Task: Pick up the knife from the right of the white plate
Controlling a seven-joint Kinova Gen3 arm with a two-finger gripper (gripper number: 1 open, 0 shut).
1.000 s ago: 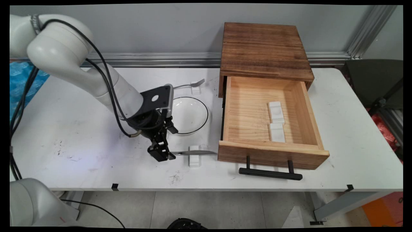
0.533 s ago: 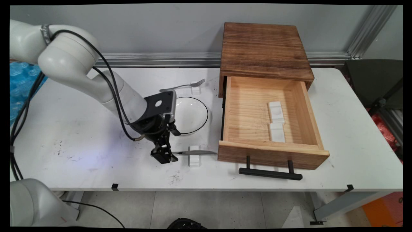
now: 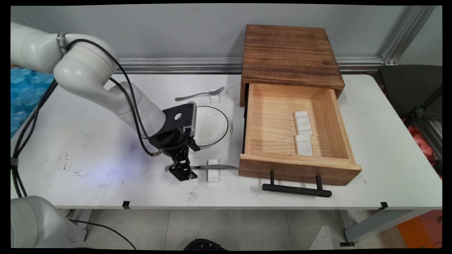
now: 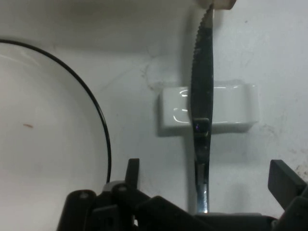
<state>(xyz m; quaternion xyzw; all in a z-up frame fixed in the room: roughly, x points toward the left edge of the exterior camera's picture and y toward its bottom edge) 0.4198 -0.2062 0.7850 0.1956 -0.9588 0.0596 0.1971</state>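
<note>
The knife (image 4: 201, 110) is laid across a small white rest (image 4: 210, 109), its long axis running from 6 to 12 o'clock in the hand view. The handle end is straddled by the gripper (image 4: 204, 185), whose fingers are spread wide and not yet closed on it. A white plate (image 3: 211, 126) is seen at 9 o'clock of the knife in the hand view, and an open wooden drawer (image 3: 296, 125) past the blade tip in the main view.

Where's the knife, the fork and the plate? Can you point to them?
knife (image 4: 201, 91): hand view, middle of the blade.
fork (image 3: 200, 94): main view, on its handle.
plate (image 3: 219, 113): main view, on its black rim.
</note>
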